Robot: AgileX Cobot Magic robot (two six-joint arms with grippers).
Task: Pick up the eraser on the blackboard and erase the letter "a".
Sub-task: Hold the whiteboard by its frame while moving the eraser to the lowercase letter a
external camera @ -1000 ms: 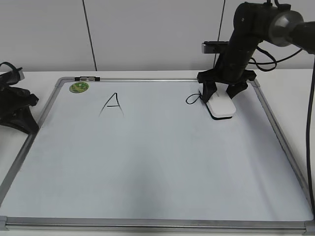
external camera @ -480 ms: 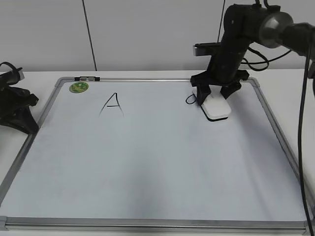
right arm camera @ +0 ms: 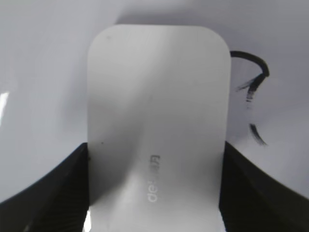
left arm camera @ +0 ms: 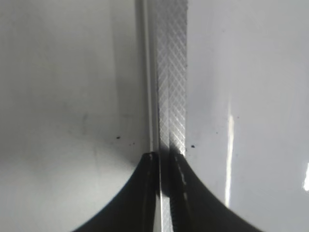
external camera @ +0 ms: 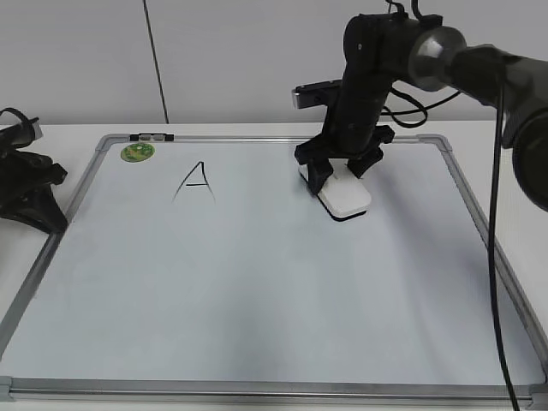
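The white eraser point(external camera: 346, 196) lies flat on the blackboard point(external camera: 257, 300), and my right gripper point(external camera: 340, 178) is shut on its sides from above. In the right wrist view the eraser point(right arm camera: 157, 87) fills the middle between the gripper's black fingers point(right arm camera: 154, 159). Broken black strokes of the letter "a" point(right arm camera: 253, 79) show just right of it. In the exterior view the "a" is hidden behind the gripper and eraser. My left gripper point(external camera: 30, 193) rests shut off the board's left edge; its wrist view shows the fingers point(left arm camera: 164, 159) over the board's metal frame point(left arm camera: 171, 72).
A larger capital "A" point(external camera: 196, 182) is drawn at the board's upper left, near a round green sticker point(external camera: 137, 152). The right arm's cables hang along the right side. A white wall stands behind the table.
My right gripper has slid the eraser leftward along the board, over the spot where the small "a" stood. The "a" no longer shows in the exterior view. The left arm has not moved.
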